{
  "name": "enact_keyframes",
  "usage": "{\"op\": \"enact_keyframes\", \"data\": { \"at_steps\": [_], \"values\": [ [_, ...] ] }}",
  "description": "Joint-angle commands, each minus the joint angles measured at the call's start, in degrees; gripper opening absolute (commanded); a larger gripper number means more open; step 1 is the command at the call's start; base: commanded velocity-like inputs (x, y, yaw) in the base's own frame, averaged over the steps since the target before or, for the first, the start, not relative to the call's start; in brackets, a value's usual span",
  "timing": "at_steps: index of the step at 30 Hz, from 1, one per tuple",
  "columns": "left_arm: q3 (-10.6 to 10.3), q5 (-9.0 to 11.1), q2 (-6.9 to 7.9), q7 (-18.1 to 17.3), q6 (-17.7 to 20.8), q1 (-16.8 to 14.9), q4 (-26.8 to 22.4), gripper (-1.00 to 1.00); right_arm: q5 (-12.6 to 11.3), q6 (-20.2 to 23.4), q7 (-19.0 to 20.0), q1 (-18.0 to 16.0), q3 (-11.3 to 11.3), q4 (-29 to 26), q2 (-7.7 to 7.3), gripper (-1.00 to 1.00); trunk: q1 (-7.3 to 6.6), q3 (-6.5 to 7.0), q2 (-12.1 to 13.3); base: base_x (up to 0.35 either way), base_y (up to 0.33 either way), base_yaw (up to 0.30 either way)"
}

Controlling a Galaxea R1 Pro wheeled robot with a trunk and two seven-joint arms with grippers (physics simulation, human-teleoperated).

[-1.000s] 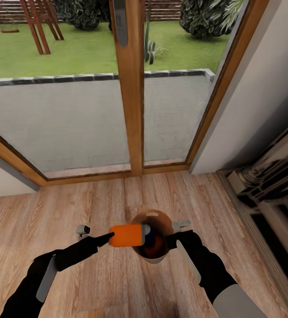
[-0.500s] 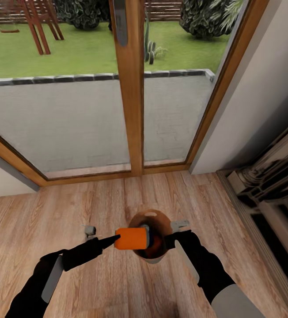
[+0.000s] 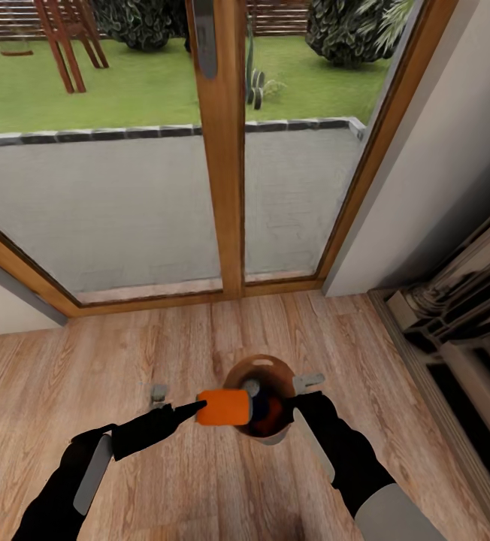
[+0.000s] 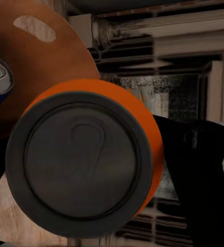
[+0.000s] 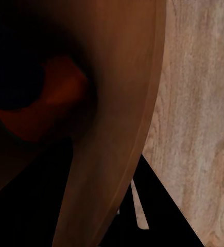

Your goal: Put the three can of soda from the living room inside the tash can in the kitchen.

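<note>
The tash can (image 3: 269, 436), pale outside and brown inside, is on the wood floor just in front of me. My left gripper (image 3: 202, 410) is shut on an orange can of soda (image 3: 224, 406), held sideways over the bin's near-left rim. The left wrist view shows that can (image 4: 86, 164) end-on. A dark blue can with a silver top (image 3: 252, 388) and a second orange can (image 3: 269, 415) lie inside the bin. My right gripper (image 3: 294, 406) sits at the bin's right rim, and the right wrist view has the bin wall (image 5: 117, 128) running between its jaws.
Wood-framed glass doors (image 3: 222, 150) stand straight ahead, with a grey patio and lawn beyond. An off-white wall (image 3: 440, 173) and a fireplace (image 3: 463, 330) close the right side. Pale wood floor (image 3: 87, 361) stretches to the left.
My left gripper has carried the orange can a little to the right, further over the bin's rim. The bin and right gripper have hardly shifted.
</note>
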Motion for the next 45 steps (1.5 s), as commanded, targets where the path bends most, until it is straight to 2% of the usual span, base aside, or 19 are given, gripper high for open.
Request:
{"op": "enact_keyframes", "data": {
  "at_steps": [1, 2, 5, 10, 13, 18, 22, 30, 32, 33, 35, 38, 45],
  "values": [
    [0.00, 0.15, -0.63, 1.80, 0.08, 0.00, 0.00, -1.00, -0.63, -0.21, -0.02, -0.02, 0.03, -0.01, 0.03, -1.00, 0.00, 0.00, 0.00, 0.000, 0.000, 0.000],
    [0.00, 0.15, -0.63, 1.80, 0.08, 0.00, 0.00, -1.00, -0.63, -0.21, -0.02, -0.02, 0.03, -0.01, 0.03, -1.00, 0.00, 0.00, 0.00, 0.000, 0.000, 0.000],
    [-0.28, 0.16, -2.06, 4.28, -0.04, 0.00, 0.00, -1.00, -0.63, -0.20, -0.05, -0.02, 0.05, -0.01, 0.04, -1.00, 0.00, 0.00, 0.00, 0.000, 0.000, 0.000],
    [-1.67, 0.13, -2.94, 7.21, -0.66, 0.00, 0.00, -1.00, -0.63, -0.20, -0.06, -0.02, 0.44, -0.01, 0.08, -1.00, 0.00, 0.00, 0.00, 0.000, 0.000, 0.000],
    [-2.97, 0.11, -4.01, 9.45, -1.08, 0.00, 0.00, -1.00, -0.65, -0.20, -0.11, -0.02, 3.19, -0.01, 0.09, -1.00, 0.00, 0.00, 0.00, 0.000, 0.000, 0.000],
    [-3.60, 0.09, -4.61, 10.74, -1.19, 0.00, 0.00, -1.00, -0.70, -0.20, -0.14, -0.02, 4.38, -0.01, 0.13, -1.00, 0.00, 0.00, 0.00, 0.000, 0.000, 0.000],
    [-3.77, 0.08, -4.79, 12.38, -1.21, 0.00, 0.00, -1.00, -0.71, -0.21, -0.14, -0.02, 4.59, -0.01, 0.17, -1.00, 0.00, 0.00, 0.00, 0.000, 0.000, 0.000],
    [-3.87, -0.05, -6.50, 14.98, -1.22, 0.00, -1.00, -1.00, -0.72, -0.20, -0.15, -0.02, 4.73, -0.01, 0.39, -1.00, 0.00, 0.00, 0.00, 0.000, 0.000, 0.000],
    [-3.87, -0.91, -6.63, 15.11, -1.22, 0.00, -1.12, -1.00, -0.72, -0.20, -0.15, -0.02, 4.76, -0.01, 0.39, -1.00, 0.00, 0.00, 0.00, 0.000, 0.000, 0.000],
    [-3.87, -3.13, -6.73, 15.21, -1.22, 0.00, -1.20, -1.00, -0.72, -0.20, -0.15, -0.02, 4.77, -0.01, 0.44, -1.00, 0.00, 0.00, 0.00, 0.000, 0.000, 0.000],
    [-3.87, -4.43, -6.82, 15.24, -1.22, 0.00, -1.29, -1.00, -0.72, -0.20, -0.15, -0.02, 4.79, -0.01, 0.46, -1.00, 0.00, 0.00, 0.00, 0.000, 0.000, 0.000],
    [-3.87, -5.44, -6.88, 15.26, -1.22, 0.00, -1.72, -1.00, -0.72, -0.20, -0.13, -0.02, 4.96, -0.01, 0.48, -1.00, 0.00, 0.00, 0.00, 0.000, 0.000, 0.000],
    [-3.87, -6.18, -6.86, 15.33, -1.22, 0.00, -1.99, -1.00, -0.72, -0.20, -0.11, -0.02, 5.08, 0.55, 0.71, -1.00, 0.00, 0.00, 0.00, 0.000, 0.000, 0.000]
  ]
}}
